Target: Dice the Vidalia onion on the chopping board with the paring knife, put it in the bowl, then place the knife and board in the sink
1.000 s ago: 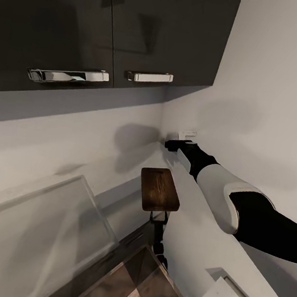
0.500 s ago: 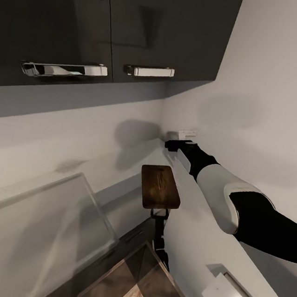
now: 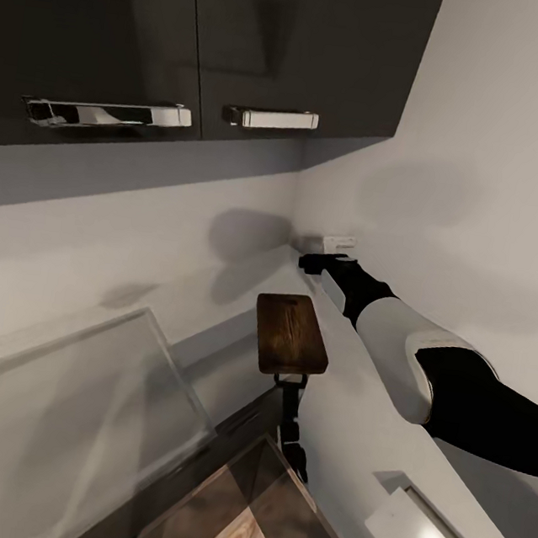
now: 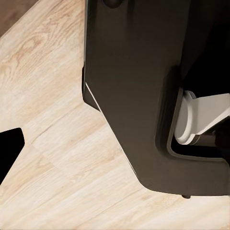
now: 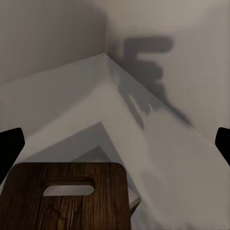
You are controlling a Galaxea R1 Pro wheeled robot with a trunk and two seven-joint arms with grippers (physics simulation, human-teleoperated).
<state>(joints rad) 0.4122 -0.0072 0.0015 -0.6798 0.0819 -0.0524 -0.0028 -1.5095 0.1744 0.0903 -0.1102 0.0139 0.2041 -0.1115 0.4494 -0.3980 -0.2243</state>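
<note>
Your right arm (image 3: 395,345) reached out to the corner where two pale walls (image 3: 487,162) met, under the dark cupboards (image 3: 207,32) with their shiny handles (image 3: 272,118). The right jaws were wide apart. In the right wrist view one dark tip sat at each side edge, and nothing was held between them.

The chopping board (image 3: 290,335) was just below and beside those jaws, but not touching them. It looked as if it was up in the air near the wall, with a thin dark thing (image 3: 289,407) under it. I could not tell what that thing was, or whether it held the board up. The slot hole (image 5: 68,190) of the board was at the end far from the wrist camera.

Your left arm hung down. Its camera looked at the light wooden floor (image 4: 48,143) and the robot's dark base (image 4: 134,96). One dark tip (image 4: 9,148) was at the edge of that view, so I could not tell if the left jaws were open or closed.

I think the job was not finished. The board was not lying flat on the bench, and it was not in the sink. These pictures could not tell me whether the onion had been cut or put in the bowl. The board had to go into the sink, and maybe the knife too.
</note>
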